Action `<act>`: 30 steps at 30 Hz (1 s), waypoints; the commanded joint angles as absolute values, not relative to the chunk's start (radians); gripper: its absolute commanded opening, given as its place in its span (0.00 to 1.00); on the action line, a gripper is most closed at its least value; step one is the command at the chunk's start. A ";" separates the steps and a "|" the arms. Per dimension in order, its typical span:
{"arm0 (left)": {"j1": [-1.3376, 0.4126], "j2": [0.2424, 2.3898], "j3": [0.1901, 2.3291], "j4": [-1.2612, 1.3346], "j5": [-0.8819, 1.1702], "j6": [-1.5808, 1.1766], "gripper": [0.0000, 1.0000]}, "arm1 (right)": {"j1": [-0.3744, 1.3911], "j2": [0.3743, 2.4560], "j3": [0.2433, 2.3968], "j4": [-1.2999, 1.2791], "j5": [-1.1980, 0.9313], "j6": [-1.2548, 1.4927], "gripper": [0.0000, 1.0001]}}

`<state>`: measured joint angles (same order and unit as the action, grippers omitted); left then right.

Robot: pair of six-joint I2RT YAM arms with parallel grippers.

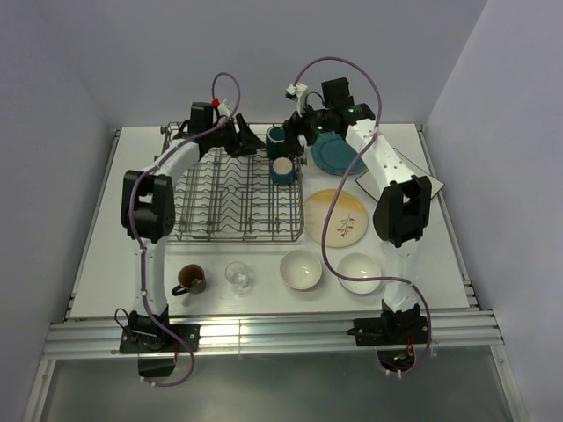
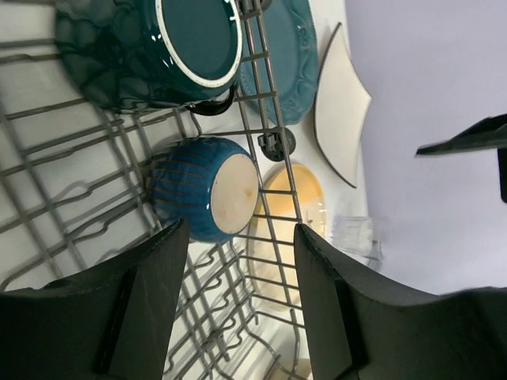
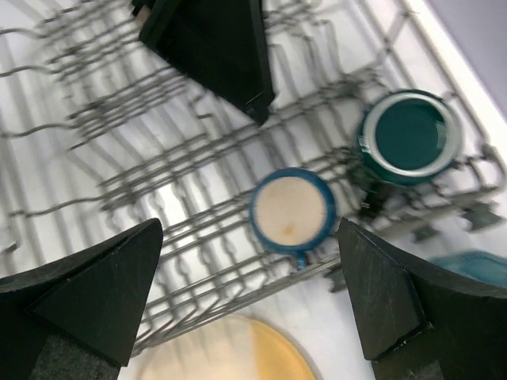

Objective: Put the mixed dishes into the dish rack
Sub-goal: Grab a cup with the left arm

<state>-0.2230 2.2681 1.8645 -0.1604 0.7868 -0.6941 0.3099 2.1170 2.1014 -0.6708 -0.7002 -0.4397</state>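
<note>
My right gripper (image 3: 249, 229) was wide open, my left gripper (image 2: 240, 229) half open, both empty. I thought pinching the teal plate (image 1: 335, 156) by its rim best.

L white-link, black-joint arm (image 1: 180, 163): elbow raised, forearm reaching fwd and inward. L black two-finger gripper (image 1: 244, 141) (image 2: 242, 231): pointing more sideways than down, jaws partly apart, nothing betw. fingers (image 2: 154, 285). R white-link, black-joint arm (image 1: 380, 167): mirrored posture, forearm angled inward toward far centre. R black two-finger gripper (image 1: 297, 127) (image 3: 249, 229): jaws spread wide, nothing gripped. Grippers near each other, not touching; one L finger shows in R wrist view. Purple cables (image 1: 321, 63) loop above both wrists.
</note>
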 commanded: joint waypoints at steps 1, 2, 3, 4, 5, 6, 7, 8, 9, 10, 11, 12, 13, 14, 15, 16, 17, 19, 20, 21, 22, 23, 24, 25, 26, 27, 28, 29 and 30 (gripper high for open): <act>-0.213 2.091 1.855 -0.254 0.669 -0.529 0.62 | 0.305 2.019 2.086 -0.761 -0.932 -0.528 0.99; -0.210 2.067 1.845 -0.270 0.643 -0.479 0.62 | 0.305 2.013 2.077 -0.796 -0.965 -0.544 0.99; -0.207 2.036 1.821 -0.300 0.617 -0.453 0.62 | 0.305 2.010 2.072 -0.816 -0.994 -0.587 0.99; -0.206 1.976 1.804 -0.313 0.554 -0.410 0.62 | 0.305 2.002 2.062 -0.834 -1.040 -0.610 0.99; -0.204 1.945 1.764 -0.322 0.520 -0.394 0.65 | 0.305 1.997 2.056 -0.863 -1.057 -0.630 0.98; -0.201 1.880 1.743 -0.333 0.482 -0.379 0.67 | 0.305 1.994 2.049 -0.876 -1.069 -0.668 0.98; -0.199 1.844 1.715 -0.333 0.413 -0.362 0.69 | 0.304 1.984 2.034 -0.885 -1.063 -0.681 0.97; -0.189 1.812 1.656 -0.330 0.385 -0.359 0.71 | 0.304 1.980 2.028 -0.871 -1.043 -0.683 0.97; -0.180 1.777 1.623 -0.322 0.365 -0.359 0.72 | 0.299 1.979 2.025 -0.859 -1.025 -0.643 0.97; -0.170 1.711 1.588 -0.301 0.342 -0.377 0.73 | 0.281 1.983 2.026 -0.856 -1.019 -0.628 0.96; -0.143 1.682 1.515 -0.285 0.342 -0.391 0.75 | 0.267 1.988 2.026 -0.838 -1.034 -0.609 0.96; -0.124 1.619 1.478 -0.269 0.348 -0.412 0.75 | 0.253 1.988 2.023 -0.822 -1.040 -0.565 0.95; -0.105 1.586 1.438 -0.230 0.360 -0.461 0.75 | 0.242 1.985 2.017 -0.819 -1.043 -0.565 0.93; -0.059 1.557 1.358 -0.210 0.398 -0.488 0.75 | 0.238 1.980 2.016 -0.850 -1.042 -0.581 0.93; -0.036 1.525 1.317 -0.186 0.423 -0.515 0.75 | 0.241 1.973 2.013 -0.876 -1.022 -0.665 0.93; -0.013 1.466 1.274 -0.161 0.446 -0.562 0.75 | 0.245 1.959 2.005 -0.893 -1.014 -0.698 0.93; 0.032 1.436 1.205 -0.128 0.475 -0.580 0.74 | 0.256 1.954 2.000 -0.944 -1.014 -0.769 0.93; 0.054 1.357 1.168 -0.146 0.462 -0.581 0.74 | 0.268 1.951 2.000 -1.001 -1.046 -0.833 0.93; 0.057 1.332 1.155 -0.216 0.433 -0.572 0.73 | 0.276 1.951 2.002 -1.050 -1.055 -0.883 0.93; 0.057 1.307 1.147 -0.250 0.370 -0.562 0.72 | 0.296 1.951 2.000 -1.069 -1.058 -0.902 0.93; 0.055 1.255 1.138 -0.283 0.341 -0.564 0.71 | 0.307 1.951 1.993 -1.081 -1.052 -0.916 0.93; 0.055 1.232 1.115 -0.317 0.316 -0.571 0.68 | 0.319 1.951 1.990 -1.098 -1.046 -0.928 0.92; 0.055 1.204 1.103 -0.375 0.293 -0.577 0.67 | 0.330 1.951 1.985 -1.101 -1.040 -0.940 0.92; 0.055 1.153 1.088 -0.402 0.263 -0.601 0.66 | 0.351 1.951 1.973 -1.095 -1.031 -0.939 0.92; 0.055 1.128 1.060 -0.455 0.250 -0.617 0.64 | 0.359 1.951 1.967 -1.074 -1.028 -0.914 0.92; 0.055 1.080 1.049 -0.481 0.238 -0.638 0.62 | 0.367 1.950 1.960 -1.059 -1.026 -0.895 0.92; 0.055 1.059 1.039 -0.511 0.233 -0.679 0.60 | 0.380 1.950 1.950 -1.040 -1.014 -0.873 0.91; 0.054 1.042 1.025 -0.541 0.233 -0.704 0.55 | 0.385 1.950 1.947 -1.019 -1.011 -0.853 0.91; 0.052 1.008 1.019 -0.604 0.233 -0.731 0.52 | 0.390 1.951 1.944 -1.011 -1.008 -0.847 0.91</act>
<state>0.0566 1.0767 1.0443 -0.4541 0.2848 -0.6331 0.3775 2.0045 1.9545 -1.0344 -1.0107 -0.8612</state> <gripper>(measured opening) 0.550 0.915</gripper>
